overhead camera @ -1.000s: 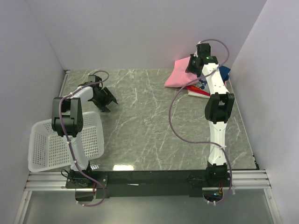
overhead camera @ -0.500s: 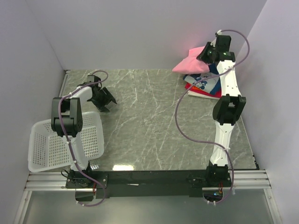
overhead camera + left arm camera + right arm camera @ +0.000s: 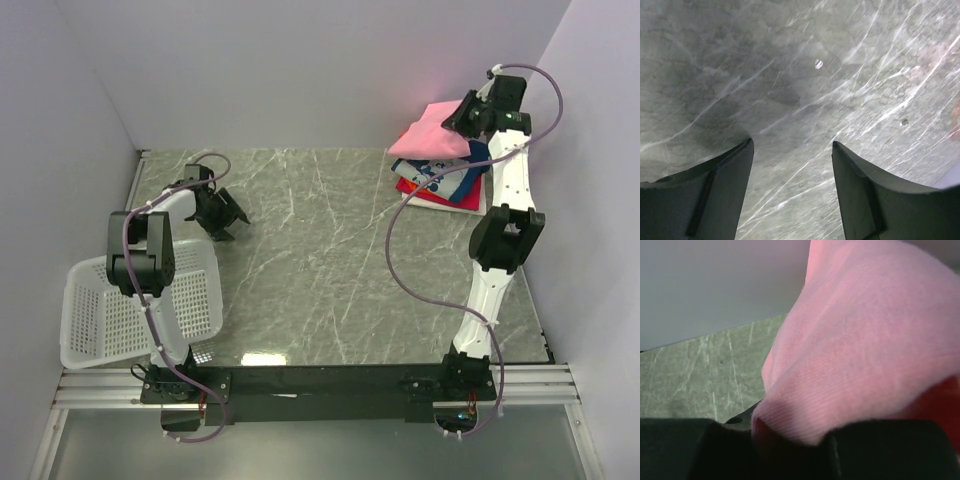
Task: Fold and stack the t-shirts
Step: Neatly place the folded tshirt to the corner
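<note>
**Pink tee held over the stack at the far right corner; left arm idle**

Right side: the right pincer (image 3: pixel 468 115) is clamped on a bunched fold of the plain pink cloth t-shirt (image 3: pixel 430 137). The right wrist view confirms pink fabric pinched between the two dark fingers. The garment is carried at the far right corner of the grey marbled tabletop (image 3: pixel 320 260), close to the pale back wall (image 3: pixel 300 70), and it spreads leftward from the grip.

Directly beneath and in front of it lies the stack of folded t-shirts (image 3: pixel 445 182). The top item is navy blue with a white cartoon print, and a red edge (image 3: pixel 412 189) shows at the stack's left side. The pink garment's lower edge overlaps the far edge of the stack in the overhead view; whether the two are in contact cannot be determined.

Left side: the left pincer (image 3: pixel 233 224) is at the far left of the tabletop with its fingers spread apart and nothing between them. The left wrist view shows only bare marbled surface in the gap.

Other items: a white plastic mesh basket (image 3: pixel 100 320) sits tilted at the near left edge, beside the left arm's base, well apart from the garments.
</note>
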Tool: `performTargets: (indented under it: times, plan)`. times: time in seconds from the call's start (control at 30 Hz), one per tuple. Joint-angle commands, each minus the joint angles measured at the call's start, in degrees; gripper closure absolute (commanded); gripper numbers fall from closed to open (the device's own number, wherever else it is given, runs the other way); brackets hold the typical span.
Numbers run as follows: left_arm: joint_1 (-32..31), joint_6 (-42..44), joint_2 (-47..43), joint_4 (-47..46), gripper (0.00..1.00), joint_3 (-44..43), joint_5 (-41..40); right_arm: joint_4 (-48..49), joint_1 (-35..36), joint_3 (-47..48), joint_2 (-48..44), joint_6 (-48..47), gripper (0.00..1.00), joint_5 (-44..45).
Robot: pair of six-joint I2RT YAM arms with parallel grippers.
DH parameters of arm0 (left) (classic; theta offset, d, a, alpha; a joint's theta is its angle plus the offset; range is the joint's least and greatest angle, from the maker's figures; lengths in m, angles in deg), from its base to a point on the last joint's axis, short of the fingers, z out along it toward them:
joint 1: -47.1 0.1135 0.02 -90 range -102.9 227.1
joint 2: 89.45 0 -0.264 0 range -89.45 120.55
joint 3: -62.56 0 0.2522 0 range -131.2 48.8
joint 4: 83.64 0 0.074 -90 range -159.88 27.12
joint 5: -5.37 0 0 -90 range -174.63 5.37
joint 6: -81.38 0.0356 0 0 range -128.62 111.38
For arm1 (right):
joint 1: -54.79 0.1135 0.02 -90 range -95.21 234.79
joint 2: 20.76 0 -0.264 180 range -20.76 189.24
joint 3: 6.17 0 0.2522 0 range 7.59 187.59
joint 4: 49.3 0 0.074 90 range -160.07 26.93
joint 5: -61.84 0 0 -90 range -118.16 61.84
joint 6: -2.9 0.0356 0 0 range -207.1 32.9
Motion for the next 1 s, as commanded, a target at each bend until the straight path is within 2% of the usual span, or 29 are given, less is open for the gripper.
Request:
performTargets:
  times: [0.0, 0.27, 0.53, 0.6, 0.63, 0.73, 0.97]
  plan:
    - [-0.06, 1.45, -1.01, 1.66, 0.3, 2.72, -1.48, -0.55, -1.66, -0.54, -2.44, -2.96, 1.0, -1.69]
    - [-0.06, 1.28, -2.68, 0.69, 0.3, 4.48, -1.66, -5.64, -2.81, -4.06, -1.91, -5.6, 1.0, 3.66]
    - [-0.15, 1.28, -6.46, -0.36, 0.29, 5.8, -2.1, -6.7, -2.9, -8.36, -3.23, -5.17, 1.0, 14.99]
    - [-0.24, 1.54, -7.34, -0.89, 0.29, 6.15, -2.1, -7.75, -2.81, -8.28, -3.14, -4.82, 0.77, 16.32]
    - [-0.5, 1.8, -8.21, -1.07, 0.29, 6.15, -2.62, -8.11, -2.81, -8.1, -3.05, -4.73, 0.5, 16.94]
    - [-1.37, 2.86, -9.62, -1.16, 0.28, 5.45, -3.85, -8.47, -2.81, -10.2, -4.28, -4.37, 0.13, 18.87]
    - [-4.1, 4.79, -11.12, -0.19, 0.28, 0.53, -5.88, -1.61, -2.81, -23.73, -16.65, -4.73, 0.1, 22.39]
